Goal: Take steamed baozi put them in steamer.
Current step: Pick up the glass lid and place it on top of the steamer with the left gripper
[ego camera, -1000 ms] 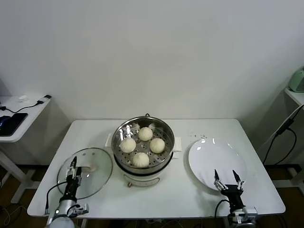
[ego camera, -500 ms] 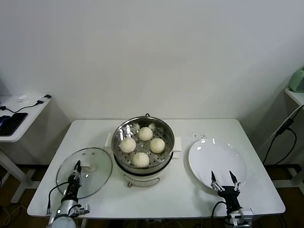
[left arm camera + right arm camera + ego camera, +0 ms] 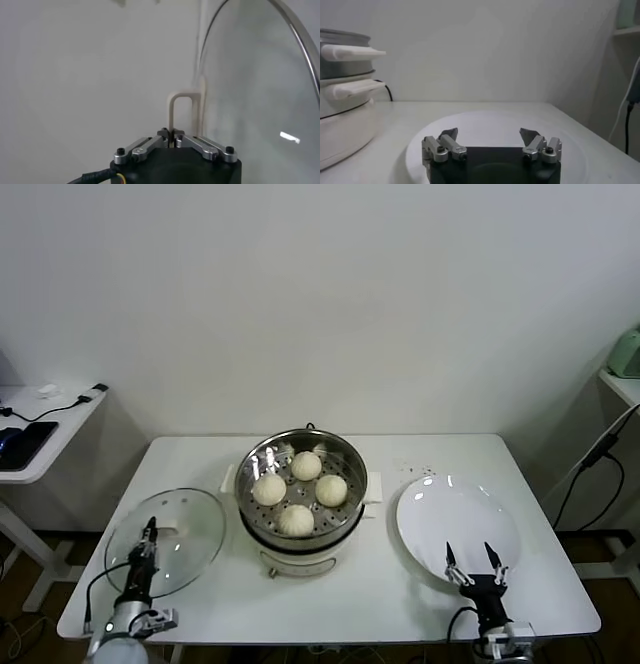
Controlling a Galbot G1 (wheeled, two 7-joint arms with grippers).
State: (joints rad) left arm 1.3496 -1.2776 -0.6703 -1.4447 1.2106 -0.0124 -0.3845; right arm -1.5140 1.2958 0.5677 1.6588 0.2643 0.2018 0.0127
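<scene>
All 4 baozi (image 3: 300,491) sit in the steamer (image 3: 255,454). Left of the steamer, the left end effector (image 3: 148,534) grips the lid (image 3: 185,529) handle, tilting it. Right end effector (image 3: 475,560) hangs wide open over the plate (image 3: 440,514), well apart from the steamer.

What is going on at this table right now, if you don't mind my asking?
All four buns sit on the perforated tray inside the steamer, and the plate to its right holds nothing. The left gripper is shut on the handle of the glass lid, holding it left of the steamer. The right gripper is open at the plate's near edge.
</scene>
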